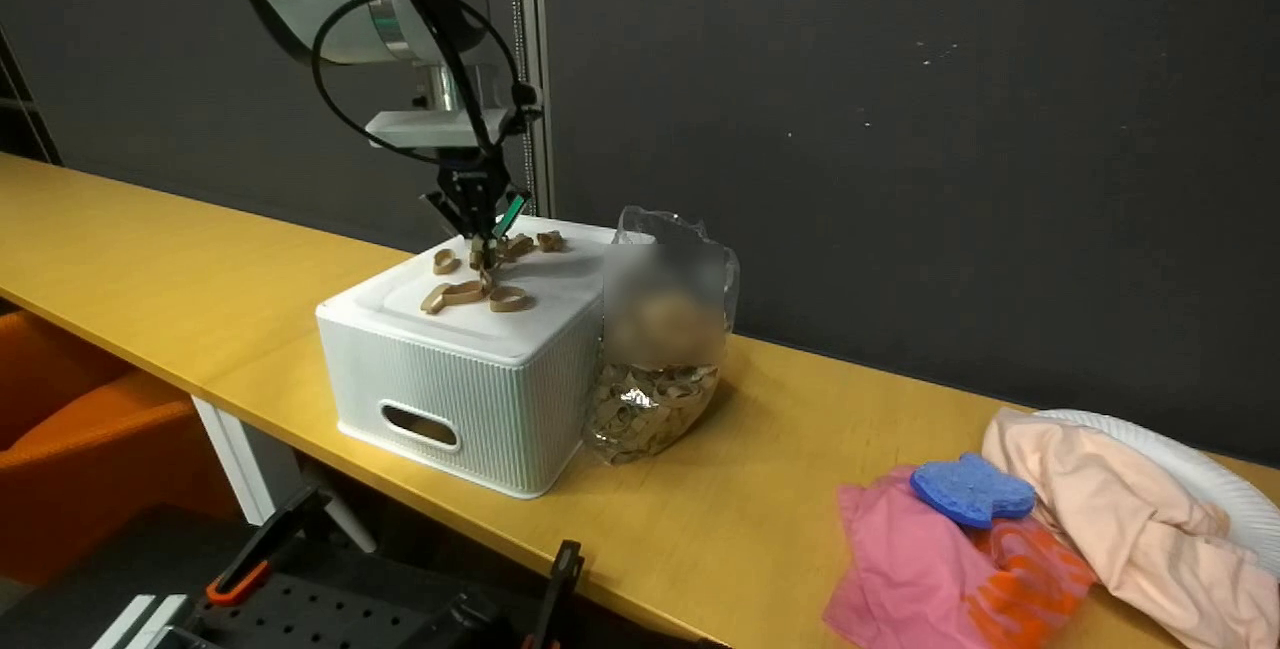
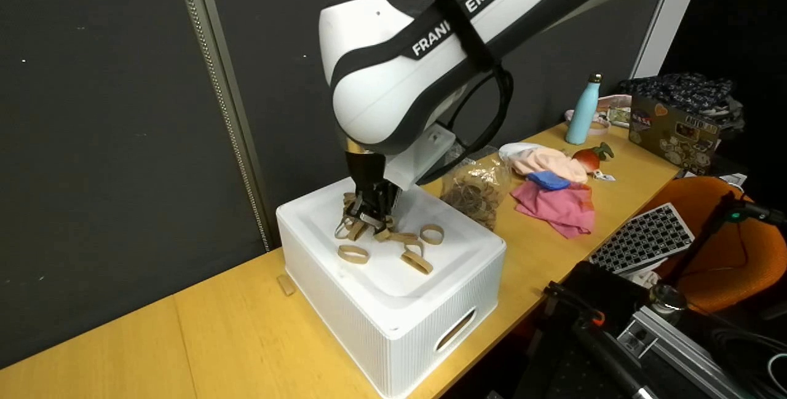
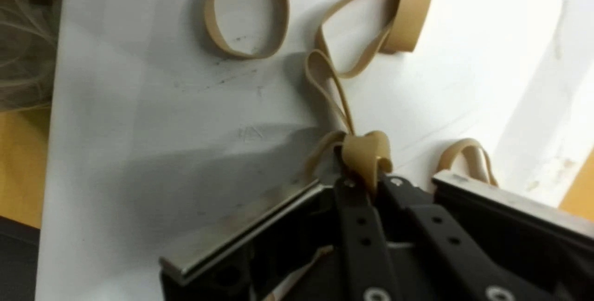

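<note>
My gripper points down at the top of an upturned white ribbed box, low among tan rubber bands. Its jaws are shut on a bunched tan rubber band, seen in the wrist view. A narrow looped band trails from that spot toward a broad band. A round band lies apart on the white surface, and another band is beside the right finger. In both exterior views the gripper stands among several loose bands. Whether more than one band is pinched is hard to tell.
A clear bag of rubber bands leans against the box's side. Further along the table are a pink cloth, a blue sponge, a peach cloth and a bottle. A dark partition stands behind.
</note>
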`<state>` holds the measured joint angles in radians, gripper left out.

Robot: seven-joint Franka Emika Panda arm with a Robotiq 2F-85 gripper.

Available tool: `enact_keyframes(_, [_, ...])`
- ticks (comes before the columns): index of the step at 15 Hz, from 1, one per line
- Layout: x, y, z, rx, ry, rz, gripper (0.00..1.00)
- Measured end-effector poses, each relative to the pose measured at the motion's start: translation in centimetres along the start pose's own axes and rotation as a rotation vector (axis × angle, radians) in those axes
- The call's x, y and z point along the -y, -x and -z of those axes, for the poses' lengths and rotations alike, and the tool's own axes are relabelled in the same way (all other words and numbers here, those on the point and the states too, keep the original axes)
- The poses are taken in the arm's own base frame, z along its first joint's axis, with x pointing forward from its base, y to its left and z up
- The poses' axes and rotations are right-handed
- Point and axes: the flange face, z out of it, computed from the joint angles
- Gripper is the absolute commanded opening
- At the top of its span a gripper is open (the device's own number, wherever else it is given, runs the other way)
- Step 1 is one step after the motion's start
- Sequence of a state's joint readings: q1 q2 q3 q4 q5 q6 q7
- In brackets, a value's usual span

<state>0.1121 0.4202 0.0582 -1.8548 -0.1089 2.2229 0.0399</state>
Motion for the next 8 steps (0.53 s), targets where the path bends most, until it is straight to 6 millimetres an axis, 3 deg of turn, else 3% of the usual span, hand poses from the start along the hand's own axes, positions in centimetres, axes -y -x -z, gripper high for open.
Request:
enact_keyframes(4, [-0.5, 1.3, 2.3, -0.021, 0.006, -0.015, 0.01])
enact_keyframes(8, [-5.1, 2.3, 6.2, -0.053, 0.022, -0.088, 0.01])
